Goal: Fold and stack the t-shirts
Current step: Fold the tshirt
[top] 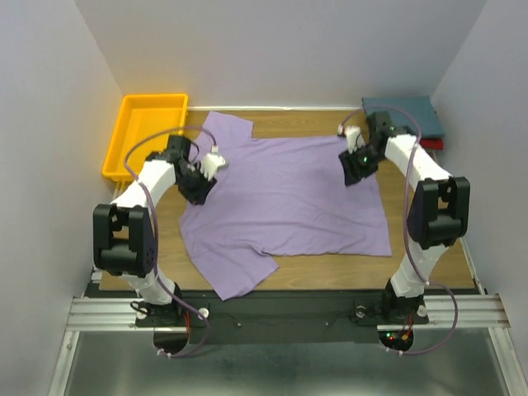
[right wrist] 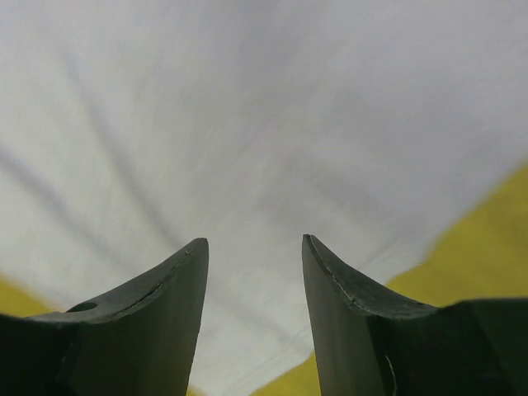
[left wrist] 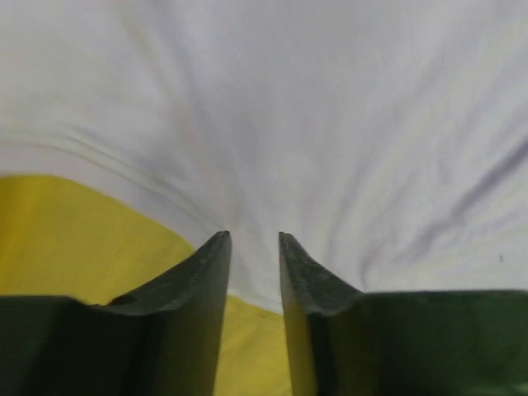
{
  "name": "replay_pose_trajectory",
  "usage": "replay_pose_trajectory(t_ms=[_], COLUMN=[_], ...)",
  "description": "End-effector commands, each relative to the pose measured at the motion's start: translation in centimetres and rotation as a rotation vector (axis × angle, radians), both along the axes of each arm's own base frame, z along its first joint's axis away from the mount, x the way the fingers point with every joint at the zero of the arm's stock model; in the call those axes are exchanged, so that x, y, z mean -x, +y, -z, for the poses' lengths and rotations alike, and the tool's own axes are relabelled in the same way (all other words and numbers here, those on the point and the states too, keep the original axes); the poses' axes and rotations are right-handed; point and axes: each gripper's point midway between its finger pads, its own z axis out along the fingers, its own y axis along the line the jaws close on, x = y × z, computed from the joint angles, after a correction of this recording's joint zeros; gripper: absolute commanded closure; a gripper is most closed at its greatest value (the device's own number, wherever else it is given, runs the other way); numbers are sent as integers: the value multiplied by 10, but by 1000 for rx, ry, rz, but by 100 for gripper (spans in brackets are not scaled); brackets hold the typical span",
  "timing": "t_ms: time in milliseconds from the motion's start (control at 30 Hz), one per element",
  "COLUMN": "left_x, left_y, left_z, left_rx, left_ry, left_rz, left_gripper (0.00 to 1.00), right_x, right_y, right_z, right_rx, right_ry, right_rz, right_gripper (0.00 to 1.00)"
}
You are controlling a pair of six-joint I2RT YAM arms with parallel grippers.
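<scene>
Left wrist view: my left gripper (left wrist: pixel 254 239) has its 2 fingers a narrow gap apart at the left edge of the lavender t-shirt (left wrist: pixel 330 124). My right gripper (right wrist: pixel 254 243) stands wider apart over the shirt's far right edge. It lies spread flat mid-table, left of the folded teal t-shirt (top: pixel 403 111), which rests on the red t-shirt (top: pixel 435 143) in the far right corner.

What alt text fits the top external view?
A lavender t-shirt lies spread on the table, the left gripper at its left edge and right gripper near its far right corner. A yellow tray sits far left, a folded teal shirt atop a red one far right.
</scene>
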Motion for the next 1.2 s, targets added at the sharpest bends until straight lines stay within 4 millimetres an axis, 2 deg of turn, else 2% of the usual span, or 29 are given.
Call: replay_pose_trajectory(t_ms=[0, 33, 67, 100, 133, 167, 200, 233, 267, 300, 333, 367, 433, 467, 567, 867, 1000, 1167], left_x=[-67, -84, -95, -110, -123, -133, -143, -159, -170, -181, -195, -203, -221, -227, -241, -255, -267, -276], left_y=[-33, -39, -43, -46, -49, -51, -51, -53, -52, -53, -53, -54, -55, -58, -62, -60, -58, -61], left_z=[-81, -103, -112, -116, -132, -134, -138, -149, -159, -156, -169, -171, -167, -174, -158, -133, -120, -118], left_rx=[213, 251, 269, 298, 318, 329, 339, 366, 374, 382, 411, 423, 447, 471, 494, 474, 471, 487], left_ry=[-189, -246, -275, -295, -341, -356, -378, -432, -468, -471, -512, -522, -530, -539, -512, -508, -495, -491], left_rz=[-3, 0, -7, -36, -35, -44, -68, -104, -128, -142, -178, -194, -226, -230, -241, -266, -297, -304], left_gripper=[44, 43, 40, 36, 36, 36, 35, 35, 34, 34, 34, 34, 34, 34, 34, 34, 34, 34], right_x=[-99, -112, -125, -150, -160, -182, -184, -201, -211, -218, -229, -234, -246, -254, -264, -275, -283, -295], right_y=[-21, -22, -23, -25, -26, -26, -27, -32, -36, -38, -44, -46, -55, -57, -67, -83, -84, -88], right_z=[-45, -44, -26, -39, -37, -33, -17, -29, -26, -10, -13, -10, -2, -5, -5, 0, 15, 18], right_rx=[-50, -65, -62, -67, -75, -83, -74, -61, -62, -51, -40, -34, -7, -14, 18, 52, 53, 53], right_ry=[-231, -233, -210, -275, -275, -297, -271, -325, -333, -319, -347, -357, -390, -420, -470, -523, -521, -548], right_rz=[219, 263, 288, 314, 356, 378, 398, 437, 485, 508, 550, 566, 618, 644, 691, 801, 825, 854], right_gripper=[45, 46, 46, 47, 47, 47, 48, 48, 48, 48, 48, 48, 50, 50, 50, 51, 48, 48])
